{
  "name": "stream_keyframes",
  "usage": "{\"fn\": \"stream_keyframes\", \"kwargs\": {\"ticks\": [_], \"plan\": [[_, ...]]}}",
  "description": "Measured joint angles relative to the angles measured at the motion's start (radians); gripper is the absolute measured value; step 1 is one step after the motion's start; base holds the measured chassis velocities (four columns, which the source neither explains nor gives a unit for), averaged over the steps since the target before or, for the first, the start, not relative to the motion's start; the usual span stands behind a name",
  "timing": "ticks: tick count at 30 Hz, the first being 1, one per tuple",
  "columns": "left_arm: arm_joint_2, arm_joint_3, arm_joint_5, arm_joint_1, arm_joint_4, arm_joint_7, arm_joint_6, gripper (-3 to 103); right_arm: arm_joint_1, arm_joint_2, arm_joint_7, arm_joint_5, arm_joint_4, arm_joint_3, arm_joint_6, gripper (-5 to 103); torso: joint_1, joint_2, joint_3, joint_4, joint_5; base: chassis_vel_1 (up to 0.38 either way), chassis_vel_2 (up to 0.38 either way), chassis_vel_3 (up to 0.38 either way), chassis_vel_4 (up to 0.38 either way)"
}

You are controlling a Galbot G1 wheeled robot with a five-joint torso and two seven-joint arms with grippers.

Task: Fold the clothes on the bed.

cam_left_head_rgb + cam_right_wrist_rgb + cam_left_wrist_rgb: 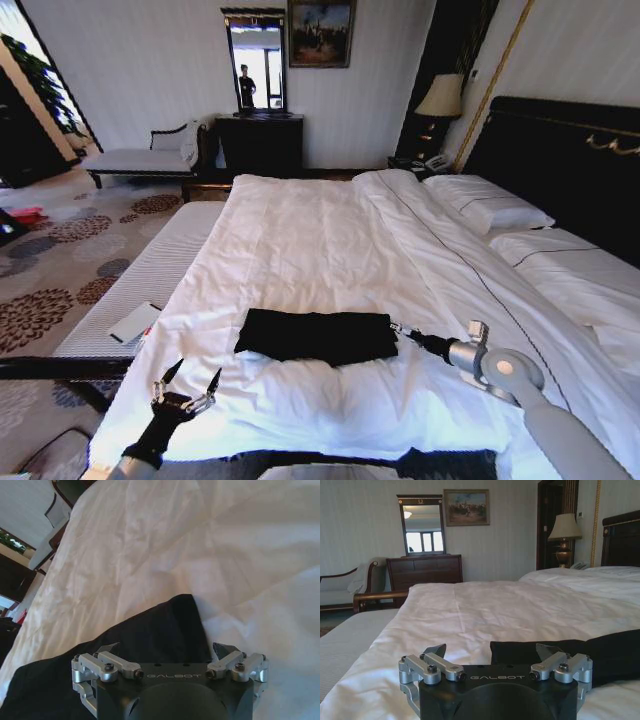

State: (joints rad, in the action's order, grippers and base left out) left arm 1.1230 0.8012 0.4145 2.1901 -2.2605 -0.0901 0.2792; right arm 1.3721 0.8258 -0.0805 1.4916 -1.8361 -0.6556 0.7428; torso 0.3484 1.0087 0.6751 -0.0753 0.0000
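Note:
The clothes, a black T-shirt point(316, 335), lie folded into a flat wide rectangle on the white duvet of the bed point(310, 240), near its front side edge. My right gripper point(400, 329) is at the shirt's right end, low over the duvet. In the right wrist view the right gripper point(167, 652) stands open above the shirt's point(125, 645) edge, holding nothing. My left gripper point(190, 379) is open and about level off the shirt's front left corner, a short way from the fabric. From the left wrist, the left gripper point(492, 655) faces the shirt point(605, 652) across the duvet.
White pillows point(490, 212) lie against the dark headboard point(560, 150) at the right. A grey striped pad point(150, 275) with a white flat item point(135, 322) runs along the bed's left side. A dresser point(260, 142), a chaise bench point(140, 160) and a lamp point(440, 97) stand at the far wall.

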Motion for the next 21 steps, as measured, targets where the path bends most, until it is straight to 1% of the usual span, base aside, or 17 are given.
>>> {"fn": "stream_keyframes", "kwargs": {"ticks": [2,4,9,11,14,21], "plan": [[0.000,0.000,0.001,-0.001,0.000,0.001,-0.001,100,-0.031,-0.007,0.015,-0.012,0.034,0.028,0.000,100,0.000,0.000,0.000,0.0000,0.0000,0.000,0.000,0.000,0.000],[0.000,0.000,0.001,-0.001,0.000,0.001,-0.002,100,-0.040,-0.009,0.017,-0.015,0.042,0.036,0.000,100,0.000,0.000,0.000,0.0000,0.0000,0.000,0.000,0.000,0.000],[0.000,-0.001,0.002,-0.002,0.001,0.001,-0.003,100,-0.104,-0.013,0.030,-0.036,0.110,0.095,-0.001,100,0.000,0.000,0.000,0.0003,0.0000,0.000,0.000,0.000,0.000],[0.000,-0.001,0.002,-0.002,0.001,0.001,-0.003,100,-0.106,-0.013,0.031,-0.038,0.113,0.098,-0.001,100,0.000,0.000,0.000,0.0003,0.0000,0.000,0.000,0.000,0.000],[-0.001,-0.001,0.003,-0.002,0.001,0.001,-0.004,100,-0.116,-0.017,0.045,-0.071,0.144,0.130,-0.003,100,0.000,0.000,0.000,0.0001,0.0000,0.000,0.000,0.000,0.000],[-0.001,-0.001,0.003,-0.003,0.001,0.002,-0.004,100,-0.115,-0.016,0.052,-0.092,0.148,0.158,-0.006,100,0.000,0.000,0.000,0.0000,-0.0002,0.000,0.000,0.000,0.000]]}}
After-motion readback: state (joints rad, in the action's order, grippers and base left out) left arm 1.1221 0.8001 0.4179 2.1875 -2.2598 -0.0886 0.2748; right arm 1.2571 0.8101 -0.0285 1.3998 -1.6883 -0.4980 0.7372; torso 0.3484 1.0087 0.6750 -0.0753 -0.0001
